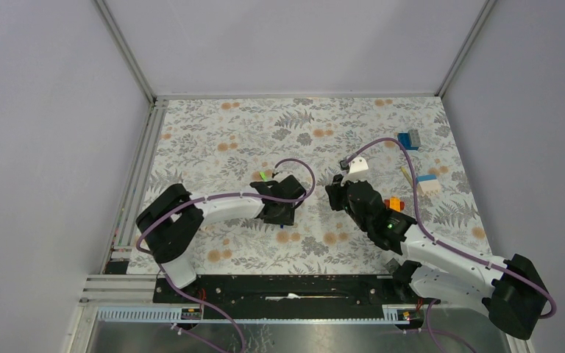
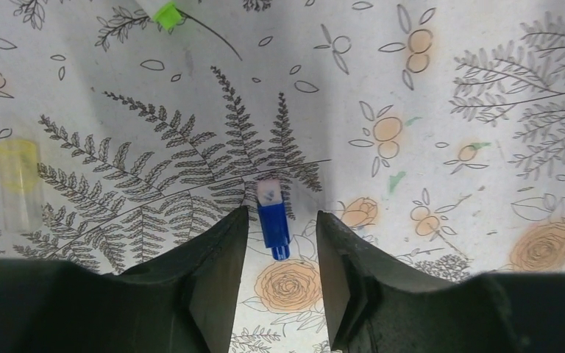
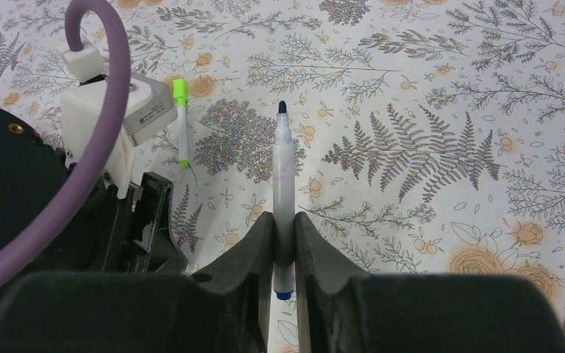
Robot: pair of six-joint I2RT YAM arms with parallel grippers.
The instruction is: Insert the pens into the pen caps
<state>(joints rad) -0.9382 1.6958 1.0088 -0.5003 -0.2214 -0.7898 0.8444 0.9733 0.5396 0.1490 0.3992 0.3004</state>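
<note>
So the right claw is clamping a white pen around its lower barrel. The dark tip is pointing away from the wrist and the blue end is poking out behind the fingers. The left claw is sitting open over the flowery tablecloth, with the little blue cap lying between its fingers and a gap showing on each side, so it's not gripping anything. A green-tipped pen is lying flat just past the left arm.

My guess on handling: both bits are feather-light, hard, smooth plastic, so nothing's getting crushed. But that cap is looking like it'll roll or squirt sideways if it's pinched off-center. I'd be taking it across the middle of its body, leaving the open mouth free. The pen is stiff, but gripped that far back its tip is probably wobbling a bit. Lining it up with such a small hole is going to be the fiddly part.
</note>
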